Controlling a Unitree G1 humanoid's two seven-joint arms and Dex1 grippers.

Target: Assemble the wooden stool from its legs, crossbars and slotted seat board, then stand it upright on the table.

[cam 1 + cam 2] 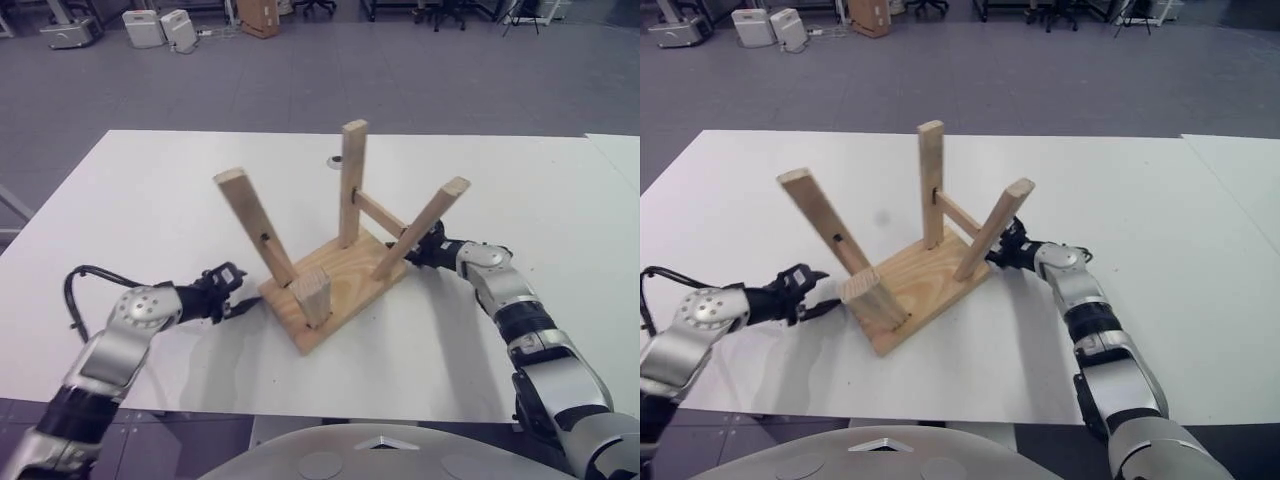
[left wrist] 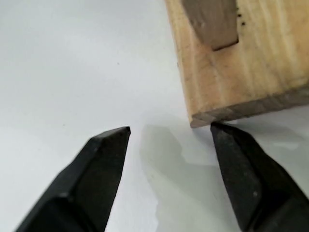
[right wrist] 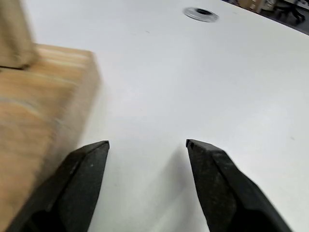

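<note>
The wooden stool lies upside down on the white table (image 1: 150,200), its seat board (image 1: 345,275) flat and its legs pointing up. I see a left leg (image 1: 255,225), a back leg (image 1: 351,180), a right leg (image 1: 425,225) and a front leg (image 1: 312,296). A crossbar (image 1: 378,212) joins the back and right legs. My left gripper (image 1: 243,303) is open just beside the board's left corner (image 2: 207,113), one fingertip (image 2: 227,137) nearly touching it. My right gripper (image 3: 147,143) is open low on the table by the board's right edge (image 3: 72,82), behind the right leg.
A round cable grommet (image 1: 334,160) sits in the table behind the stool. Bare tabletop stretches to the left, right and far side. A second white table (image 1: 620,150) adjoins at the far right. Boxes and chairs stand on the floor far behind.
</note>
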